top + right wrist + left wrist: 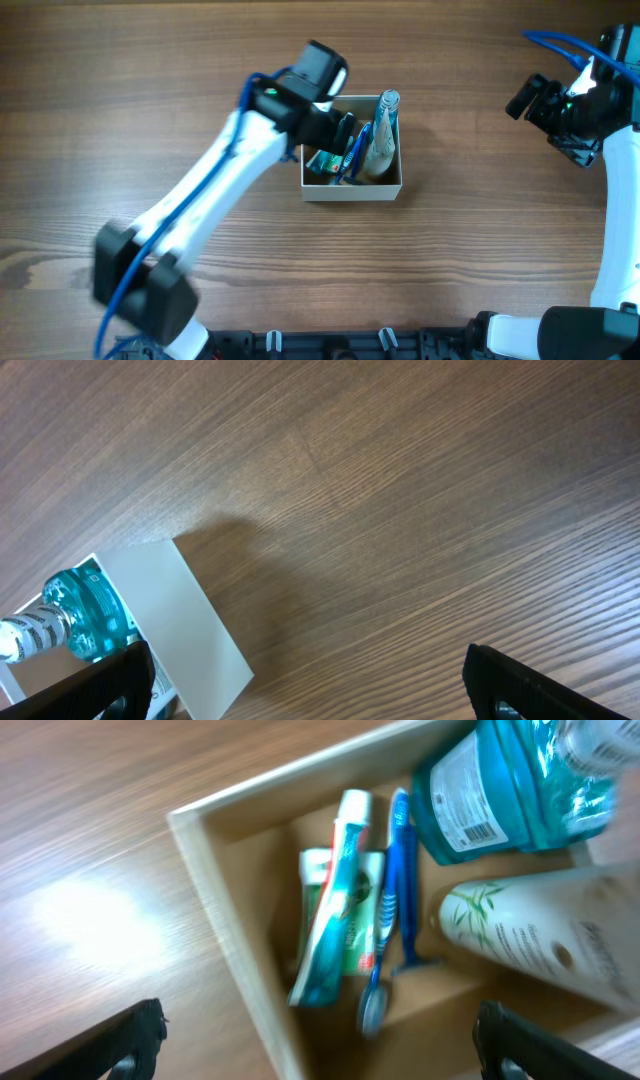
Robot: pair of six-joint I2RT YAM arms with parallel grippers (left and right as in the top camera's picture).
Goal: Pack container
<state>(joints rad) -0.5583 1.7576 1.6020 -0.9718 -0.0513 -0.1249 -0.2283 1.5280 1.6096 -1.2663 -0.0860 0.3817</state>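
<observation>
The container (pixel 352 187) is a small white cardboard box with a tan inside, at the table's middle. It holds a teal mouthwash bottle (pixel 387 112), a cream tube (pixel 378 155), a blue toothbrush (pixel 354 155) and a toothpaste tube (pixel 325 160). In the left wrist view the box rim (pixel 215 890) frames the toothpaste (pixel 335 915), toothbrush (pixel 398 885), bottle (pixel 510 790) and cream tube (pixel 540 945). My left gripper (pixel 338 128) is open and empty just above the box's left side; its fingers straddle the box wall (pixel 315 1050). My right gripper (pixel 528 98) is open and empty at the far right; its view shows the box wall (pixel 175 615) and the bottle (pixel 85 615).
The wood-grain table (pixel 480 230) surrounds the box. The left arm (pixel 210 200) slants from the front left toward the box. The right arm (pixel 615 200) stands along the right edge.
</observation>
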